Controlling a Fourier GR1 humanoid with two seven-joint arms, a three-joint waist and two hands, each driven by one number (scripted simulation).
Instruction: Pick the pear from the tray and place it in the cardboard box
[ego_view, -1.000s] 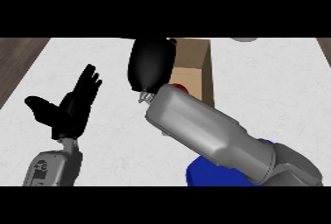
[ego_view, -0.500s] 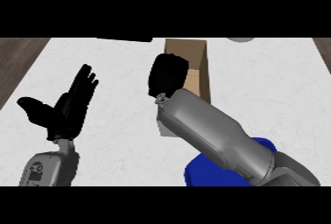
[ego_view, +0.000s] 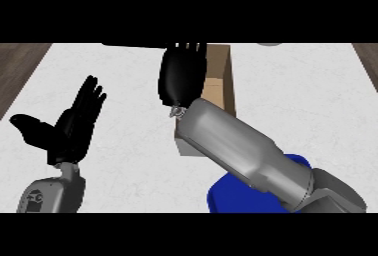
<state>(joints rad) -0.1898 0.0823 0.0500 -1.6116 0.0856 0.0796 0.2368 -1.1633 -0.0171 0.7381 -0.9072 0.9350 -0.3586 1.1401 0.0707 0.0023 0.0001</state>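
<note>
Right hand (ego_view: 181, 75) over the cardboard box (ego_view: 220, 87), fingers straight and released, holding nothing. Left hand (ego_view: 70, 125) rests open at left, fingers up. Pear unseen.

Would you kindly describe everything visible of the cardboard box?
The cardboard box is tan, open at the top, with a darker right wall and a lighter inner floor. It sits on the white counter, running from the far edge toward the robot. The right hand, fingers straight, and its grey forearm cover its left and near parts.
</note>
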